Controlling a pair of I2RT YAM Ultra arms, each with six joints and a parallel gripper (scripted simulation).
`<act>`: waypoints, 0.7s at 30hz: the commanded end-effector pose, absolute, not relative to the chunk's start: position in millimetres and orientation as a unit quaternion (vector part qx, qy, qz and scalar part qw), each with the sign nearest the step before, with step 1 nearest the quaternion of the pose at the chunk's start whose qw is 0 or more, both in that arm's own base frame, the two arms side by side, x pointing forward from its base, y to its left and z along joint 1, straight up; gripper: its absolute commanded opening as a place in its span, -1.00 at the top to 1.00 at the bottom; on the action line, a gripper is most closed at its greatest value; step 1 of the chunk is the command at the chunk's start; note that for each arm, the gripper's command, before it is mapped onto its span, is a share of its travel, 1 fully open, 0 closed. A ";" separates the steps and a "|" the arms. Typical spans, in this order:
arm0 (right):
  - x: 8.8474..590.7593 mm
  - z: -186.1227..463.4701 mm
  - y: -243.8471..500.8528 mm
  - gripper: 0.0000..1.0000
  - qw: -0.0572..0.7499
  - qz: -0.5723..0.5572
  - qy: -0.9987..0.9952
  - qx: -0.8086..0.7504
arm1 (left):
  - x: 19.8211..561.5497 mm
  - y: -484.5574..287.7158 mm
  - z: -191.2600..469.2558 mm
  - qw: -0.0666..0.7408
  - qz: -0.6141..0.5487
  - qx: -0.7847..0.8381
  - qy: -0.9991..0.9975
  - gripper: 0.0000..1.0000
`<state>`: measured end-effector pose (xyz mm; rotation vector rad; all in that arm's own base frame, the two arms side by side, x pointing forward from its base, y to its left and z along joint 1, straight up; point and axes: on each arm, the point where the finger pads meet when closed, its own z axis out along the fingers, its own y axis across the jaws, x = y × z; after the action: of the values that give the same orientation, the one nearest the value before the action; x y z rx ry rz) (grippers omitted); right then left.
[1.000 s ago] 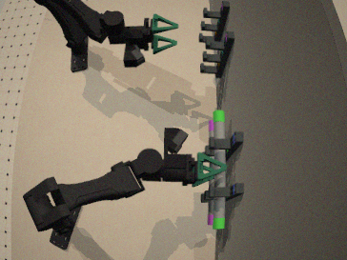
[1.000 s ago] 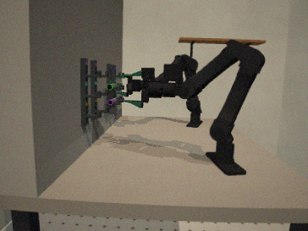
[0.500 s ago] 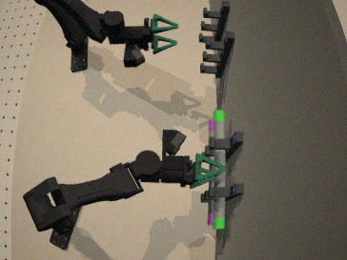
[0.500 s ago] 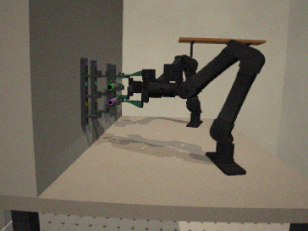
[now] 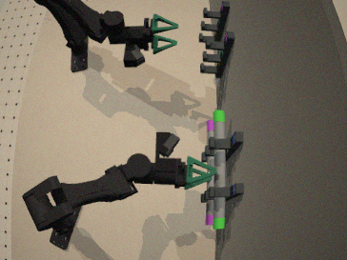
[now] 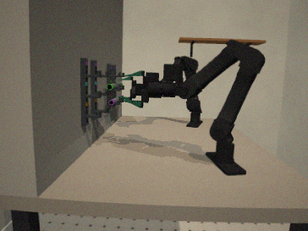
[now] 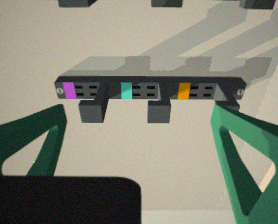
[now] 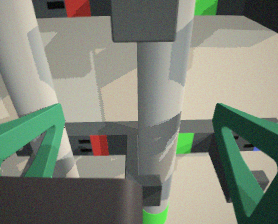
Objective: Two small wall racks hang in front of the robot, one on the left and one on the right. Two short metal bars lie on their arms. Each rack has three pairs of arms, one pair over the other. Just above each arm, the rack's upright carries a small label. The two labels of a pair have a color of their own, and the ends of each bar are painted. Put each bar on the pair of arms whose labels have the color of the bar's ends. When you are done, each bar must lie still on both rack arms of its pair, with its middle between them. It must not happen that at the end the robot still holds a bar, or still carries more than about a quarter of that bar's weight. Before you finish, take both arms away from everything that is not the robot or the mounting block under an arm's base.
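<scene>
The right rack (image 5: pixel 237 190) (image 8: pixel 110 128) has blue, green and red labels. The green-ended bar (image 5: pixel 218 165) (image 6: pixel 111 86) (image 8: pixel 160 75) lies across its middle arms, at the green labels. The magenta-ended bar (image 5: pixel 210 126) (image 6: pixel 112 102) (image 8: pixel 20 65) lies on its lowest arms, at the red labels. My right gripper (image 5: pixel 214 172) (image 8: pixel 138 112) is open, its fingers above and below the green-ended bar without gripping it. The left rack (image 5: pixel 229 44) (image 6: pixel 84 96) (image 7: pixel 115 80) has magenta, teal and orange labels and empty arms. My left gripper (image 5: pixel 177 34) (image 7: pixel 138 112) is open and empty, short of it.
The dark wall (image 5: pixel 286 125) (image 6: pixel 63 90) stands behind both racks. A brown shelf-like board (image 6: pixel 222 41) shows high behind the arms. The table top (image 5: pixel 143 201) (image 6: pixel 127 183) lies below. The right gripper's lower finger is close to the magenta-ended bar; whether they touch is unclear.
</scene>
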<state>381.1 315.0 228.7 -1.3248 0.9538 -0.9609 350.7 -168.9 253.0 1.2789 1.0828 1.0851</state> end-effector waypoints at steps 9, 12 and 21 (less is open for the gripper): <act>362.0 228.7 311.3 -1.00 0.578 -0.408 0.408 -0.577 | 349.1 -170.8 248.6 0.541 0.456 0.541 0.456 -1.00; 359.6 229.9 310.4 -1.00 0.578 -0.408 0.408 -0.577 | 349.1 -170.8 248.6 0.541 0.456 0.541 0.456 -1.00; 350.0 234.5 307.0 -1.00 0.578 -0.408 0.408 -0.577 | 349.1 -170.8 248.6 0.541 0.456 0.541 0.456 -1.00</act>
<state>357.3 309.3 224.2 -1.3701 0.9547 -0.9581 350.7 -168.9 253.0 1.2789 1.0828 1.0851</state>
